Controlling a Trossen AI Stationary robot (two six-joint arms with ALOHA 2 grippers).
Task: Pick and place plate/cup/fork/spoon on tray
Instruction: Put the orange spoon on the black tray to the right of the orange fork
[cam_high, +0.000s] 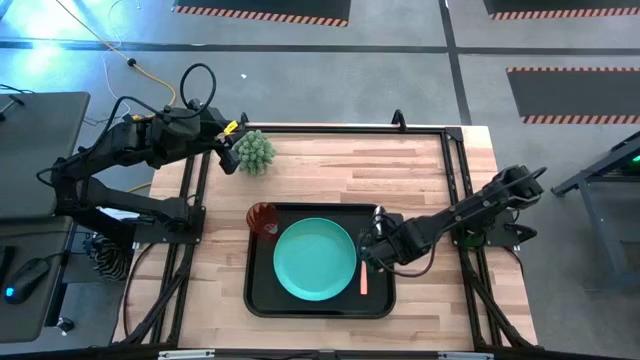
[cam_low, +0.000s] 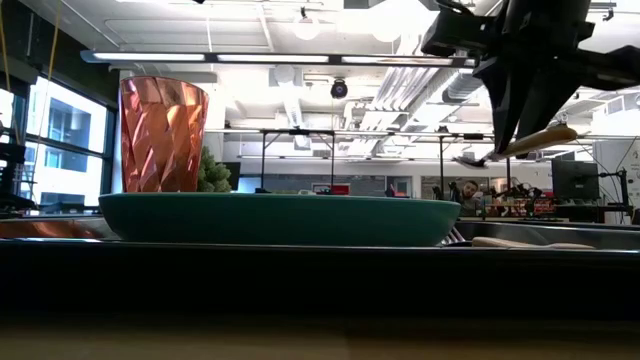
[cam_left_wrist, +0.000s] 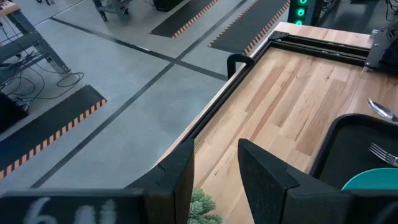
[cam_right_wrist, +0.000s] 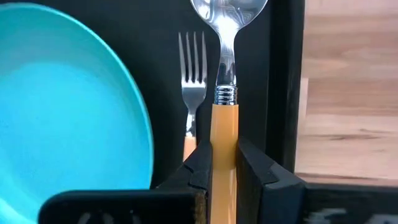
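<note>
On the black tray lie the teal plate and, along its right side, the fork with its orange handle. The red-orange cup stands upright at the tray's far left corner. My right gripper hangs over the tray's right part, shut on the spoon, which hovers just right of the fork. My left gripper stands open at the table's far left, above a spiky green plant, touching nothing. My right gripper pinches the spoon's orange handle between its two fingers, a little behind the metal collar. The fingers come steeply from above and lie across the handle. The spoon is lifted clear of the tray, nearly level, its bowl end slightly lower.
Bare wooden table spreads beyond the tray's far side and to its right. A black frame borders the table. People and desks show in the room behind, in the low view.
</note>
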